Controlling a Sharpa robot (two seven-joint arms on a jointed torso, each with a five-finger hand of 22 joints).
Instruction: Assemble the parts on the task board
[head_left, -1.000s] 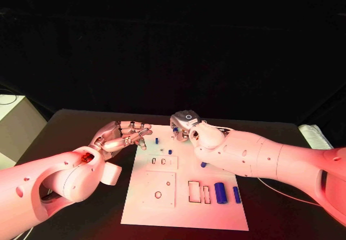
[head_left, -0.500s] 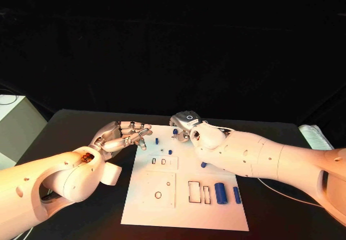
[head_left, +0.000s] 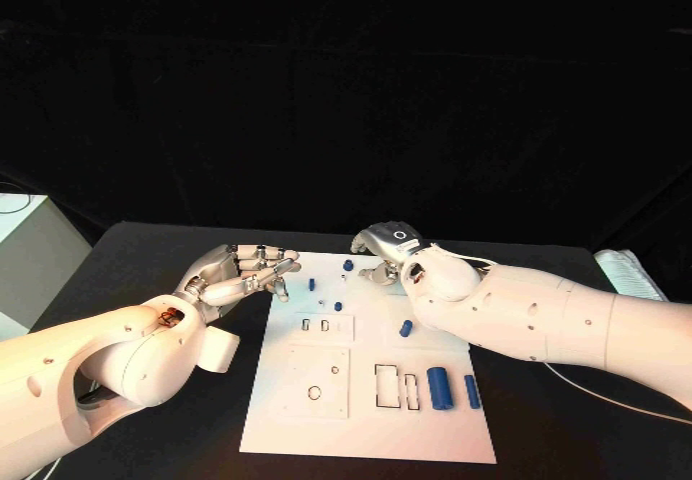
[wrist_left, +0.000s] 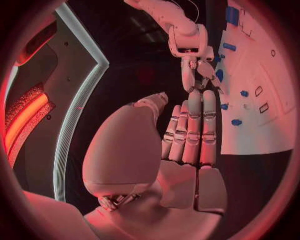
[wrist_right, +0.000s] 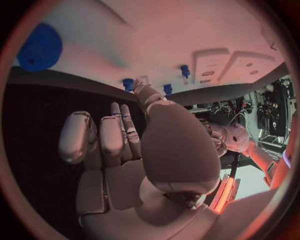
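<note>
Left robot hand (head_left: 242, 276) empty, fingers apart, at board (head_left: 368, 400) upper-left edge. Right robot hand (head_left: 387, 250) over board top, frame centre; empty.

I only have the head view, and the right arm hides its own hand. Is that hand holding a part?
Observer: No. In the right wrist view the right hand has two fingers curled in and the others stretched out with nothing in them.
Operator: What is nearest its fingertips?
Observer: A small blue part at the edge of the task board, close by the thumb's tip.
Operator: And the left hand, anything in it?
Observer: The left wrist view shows the left hand with straight fingers side by side, holding nothing.
</note>
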